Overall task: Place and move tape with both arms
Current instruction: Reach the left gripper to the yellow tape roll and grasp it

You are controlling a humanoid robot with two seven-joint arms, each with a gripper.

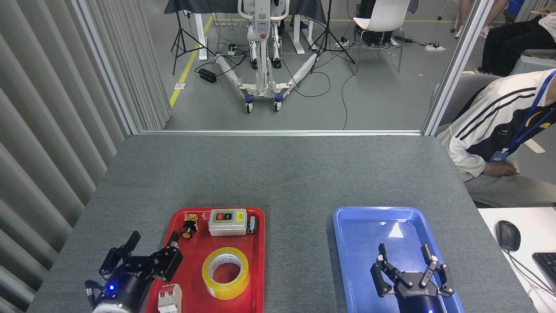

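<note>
1. Our left gripper (153, 244) hovers at the near left corner of the red tray (259, 261), its black fingers (130, 240) spread apart and empty, a blue light glowing on its wrist.
2. Our right gripper (404, 252) hangs over the near half of the blue tray (347, 243), fingers likewise spread, holding nothing.
3. The tape (226, 273) lies flat in the red tray, near its middle and toward the right wall, its white core facing up and red tray floor showing through the hole.
4. The tape sits just right of our left gripper, apart from it; neither gripper touches the roll.
5. A white breaker (169, 298) stands in the red tray's near left corner, just beside our left gripper.
6. Along the red tray's far edge sit a small yellow-and-black button (188, 226), a grey switch box (227, 222) with red and black keys, and a small dark part (252, 225) touching the box's right side.
7. Both trays rest on a grey table (278, 174), well apart from each other, the red one left, the blue one right.
8. A seated person (495, 143) in a white striped jacket with a blue lanyard leans in at the table's far right corner.
9. A mouse (508, 235) and a keyboard (548, 266) corner show on a white desk (488, 217) at the right edge.
</note>
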